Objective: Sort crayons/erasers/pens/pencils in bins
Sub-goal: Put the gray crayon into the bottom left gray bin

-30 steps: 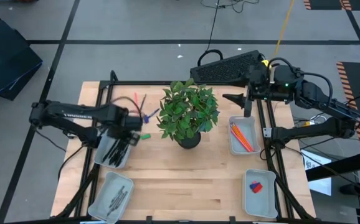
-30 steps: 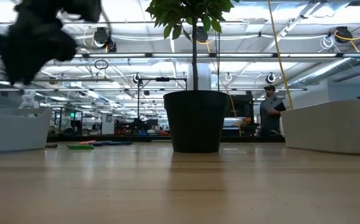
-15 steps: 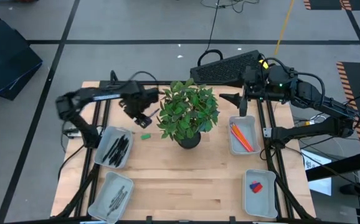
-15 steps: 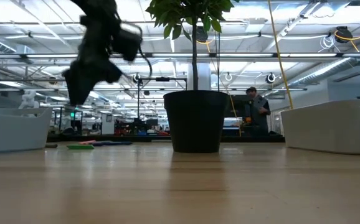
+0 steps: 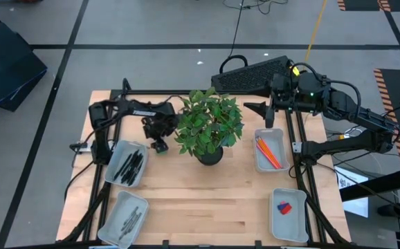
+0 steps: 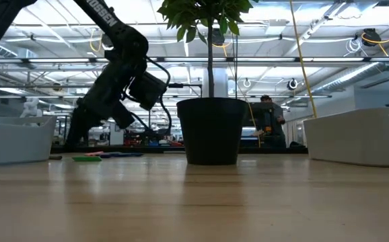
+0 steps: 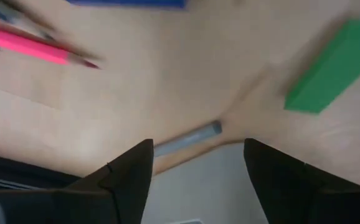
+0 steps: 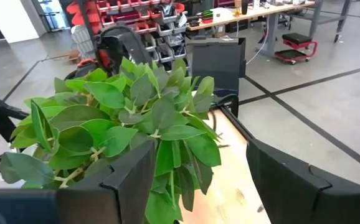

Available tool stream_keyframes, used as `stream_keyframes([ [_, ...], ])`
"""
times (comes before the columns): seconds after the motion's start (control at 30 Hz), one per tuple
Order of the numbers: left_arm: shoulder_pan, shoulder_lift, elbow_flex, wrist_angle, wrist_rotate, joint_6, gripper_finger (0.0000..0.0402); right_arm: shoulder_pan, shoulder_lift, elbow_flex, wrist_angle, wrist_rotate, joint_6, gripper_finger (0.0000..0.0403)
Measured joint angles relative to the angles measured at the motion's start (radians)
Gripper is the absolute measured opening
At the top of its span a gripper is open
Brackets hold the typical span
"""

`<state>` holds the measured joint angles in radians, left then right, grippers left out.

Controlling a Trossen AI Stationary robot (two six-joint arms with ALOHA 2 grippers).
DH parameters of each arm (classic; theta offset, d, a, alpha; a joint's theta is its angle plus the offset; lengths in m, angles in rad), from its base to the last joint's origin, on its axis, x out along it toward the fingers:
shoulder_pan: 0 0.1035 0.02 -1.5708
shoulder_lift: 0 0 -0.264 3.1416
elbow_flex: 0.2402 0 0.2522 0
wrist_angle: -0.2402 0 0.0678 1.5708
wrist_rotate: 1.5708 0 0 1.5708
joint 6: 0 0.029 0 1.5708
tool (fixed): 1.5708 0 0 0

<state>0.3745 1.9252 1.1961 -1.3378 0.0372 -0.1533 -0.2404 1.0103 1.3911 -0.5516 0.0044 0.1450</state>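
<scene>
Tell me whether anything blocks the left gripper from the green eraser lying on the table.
Nothing visible does. The left gripper hangs open just above the bare table, and the green eraser lies slightly off to one side with clear wood between. The pink pencil lies away from that path.

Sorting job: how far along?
Done: pens in one left bin, pencils in a right bin, erasers in another. In hand: nothing; the open left tool hovers over the green eraser. Left: that eraser, a pink pencil, and blue and grey pieces. Right tool waits open.
</scene>
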Motion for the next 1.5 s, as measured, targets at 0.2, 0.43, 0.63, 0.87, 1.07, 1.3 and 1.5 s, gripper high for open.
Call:
stream_keyframes([
  [0.2, -0.048, 0.001, -0.089, 0.006, -0.052, 0.066, 0.0255, 0.000, 0.000, 0.000, -0.001, -0.001, 0.000, 0.0244],
  [0.43, -0.049, 0.000, -0.137, 0.107, -0.084, 0.075, 0.0230, 0.000, 0.000, 0.000, -0.001, -0.001, -0.007, 0.0244],
  [0.63, -0.051, 0.000, -0.138, 0.143, -0.070, 0.100, 0.0126, 0.000, 0.000, 0.000, -0.009, -0.004, -0.001, 0.0244],
  [0.87, -0.050, -0.002, -0.136, 0.162, -0.077, 0.117, 0.0016, 0.000, 0.000, 0.000, -0.031, -0.005, 0.000, 0.0244],
  [1.07, -0.050, -0.001, -0.130, 0.164, -0.152, 0.133, 0.0037, 0.000, 0.000, 0.000, -0.031, -0.005, 0.000, 0.0244],
  [1.3, -0.055, -0.027, -0.103, 0.152, -0.224, 0.132, 0.0025, 0.000, 0.000, 0.000, -0.031, -0.006, 0.000, 0.0244],
  [1.5, -0.056, -0.096, -0.092, 0.104, -0.220, 0.107, 0.0011, 0.000, 0.000, 0.000, -0.031, -0.007, 0.000, 0.0244],
])
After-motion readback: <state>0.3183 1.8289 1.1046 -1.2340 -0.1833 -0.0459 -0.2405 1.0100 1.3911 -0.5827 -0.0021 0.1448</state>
